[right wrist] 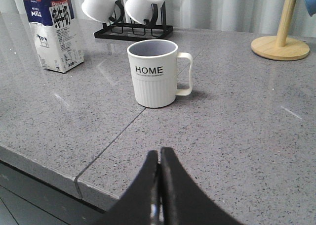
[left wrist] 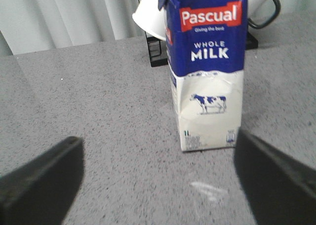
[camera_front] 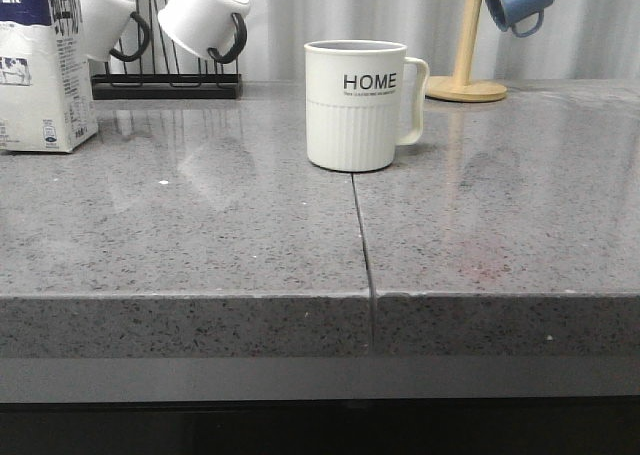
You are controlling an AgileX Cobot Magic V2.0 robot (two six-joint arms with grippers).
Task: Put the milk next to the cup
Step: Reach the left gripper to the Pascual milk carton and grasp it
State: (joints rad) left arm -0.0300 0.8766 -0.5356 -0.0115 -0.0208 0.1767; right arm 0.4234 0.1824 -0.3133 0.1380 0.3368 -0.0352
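Observation:
The milk carton (camera_front: 40, 65), white with a dark blue top, stands upright at the far left of the grey counter; it also shows in the left wrist view (left wrist: 207, 71) and the right wrist view (right wrist: 52, 29). The cream ribbed HOME cup (camera_front: 355, 105) stands mid-counter, handle to the right, well apart from the milk; it also shows in the right wrist view (right wrist: 154, 72). My left gripper (left wrist: 158, 178) is open wide and empty, a short way before the carton. My right gripper (right wrist: 159, 153) is shut and empty, above the counter's front edge, short of the cup. Neither gripper shows in the front view.
A black rack (camera_front: 165, 80) with two plain white mugs (camera_front: 205, 15) stands behind the milk. A wooden mug tree (camera_front: 466, 80) with a blue mug (camera_front: 520, 0) stands at the back right. A seam (camera_front: 362, 235) runs across the counter from the cup to the front edge.

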